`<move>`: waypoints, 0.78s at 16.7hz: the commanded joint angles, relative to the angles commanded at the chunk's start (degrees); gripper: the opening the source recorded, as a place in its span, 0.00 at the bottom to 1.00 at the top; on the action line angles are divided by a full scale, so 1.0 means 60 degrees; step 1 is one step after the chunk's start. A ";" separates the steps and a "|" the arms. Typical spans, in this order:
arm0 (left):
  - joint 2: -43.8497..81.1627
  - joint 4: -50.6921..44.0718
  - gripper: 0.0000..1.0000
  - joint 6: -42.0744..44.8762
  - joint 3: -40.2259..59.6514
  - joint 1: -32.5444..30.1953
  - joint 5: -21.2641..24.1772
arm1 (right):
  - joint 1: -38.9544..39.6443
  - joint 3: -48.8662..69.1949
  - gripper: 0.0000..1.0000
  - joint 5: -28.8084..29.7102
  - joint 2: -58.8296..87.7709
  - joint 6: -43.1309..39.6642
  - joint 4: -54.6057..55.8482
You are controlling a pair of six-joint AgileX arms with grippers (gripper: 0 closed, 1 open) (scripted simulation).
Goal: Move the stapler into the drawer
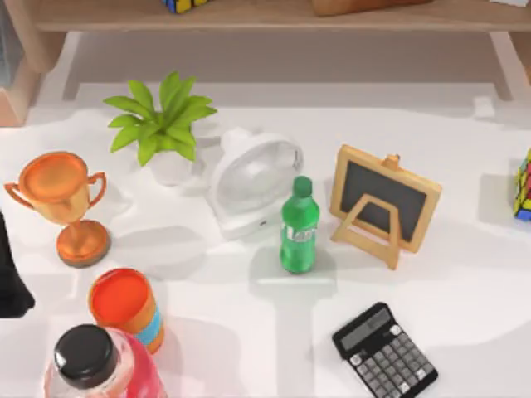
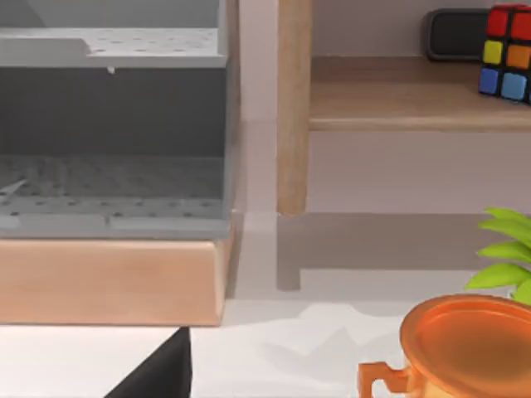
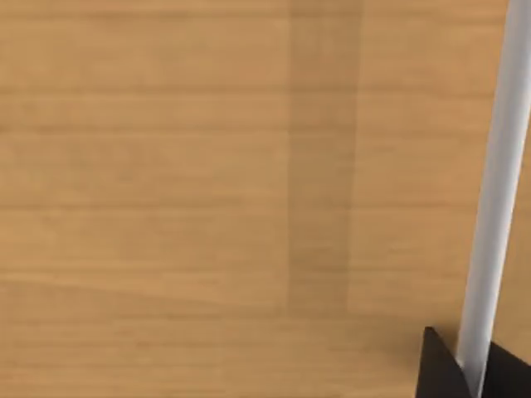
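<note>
By the counter's [image 1: 465,274] left edge, my left pincer [image 2: 162,375] is hovering near the orange trophy [image 2: 465,340]. It is facing the drawer [image 2: 108,282], which is standing open past the far-left corner. Whether the pincer is clenched or released I cannot tell. My right pincer [image 3: 452,373] is hanging close to a wooden panel [image 3: 166,166], its state equally unclear. I cannot tell where the stapler is lying, so the transfer is probably still waiting to be done.
</note>
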 joint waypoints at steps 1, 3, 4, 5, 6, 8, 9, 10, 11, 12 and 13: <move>0.0000 0.0000 1.00 0.0000 0.0000 0.0000 0.0000 | 0.0078 0.0366 0.00 0.0080 0.0158 -0.0004 -0.0190; 0.0000 0.0000 1.00 0.0000 0.0000 0.0000 0.0000 | 0.0247 0.1165 0.00 0.0253 0.0490 -0.0006 -0.0602; 0.0000 0.0000 1.00 0.0000 0.0000 0.0000 0.0000 | 0.0326 0.1516 0.00 0.0334 0.0637 -0.0002 -0.0796; 0.0000 0.0000 1.00 0.0000 0.0000 0.0000 0.0000 | 0.0394 0.1780 0.00 0.0403 0.0753 0.0005 -0.0962; 0.0000 0.0000 1.00 0.0000 0.0000 0.0000 0.0000 | 0.0442 0.1940 0.00 0.0451 0.0827 0.0014 -0.1077; 0.0000 0.0000 1.00 0.0000 0.0000 0.0000 0.0000 | 0.0461 0.2000 0.00 0.0471 0.0855 0.0018 -0.1125; 0.0000 0.0000 1.00 0.0000 0.0000 0.0000 0.0000 | 0.0461 0.2000 0.00 0.0471 0.0855 0.0018 -0.1125; 0.0000 0.0000 1.00 0.0000 0.0000 0.0000 0.0000 | 0.0461 0.2000 0.00 0.0471 0.0855 0.0018 -0.1125; 0.0000 0.0000 1.00 0.0000 0.0000 0.0000 0.0000 | 0.0461 0.2000 0.08 0.0471 0.0855 0.0018 -0.1125; 0.0000 0.0000 1.00 0.0000 0.0000 0.0000 0.0000 | 0.0461 0.2000 0.15 0.0471 0.0855 0.0018 -0.1125; 0.0000 0.0000 1.00 0.0000 0.0000 0.0000 0.0000 | 0.0461 0.2000 0.23 0.0471 0.0855 0.0018 -0.1125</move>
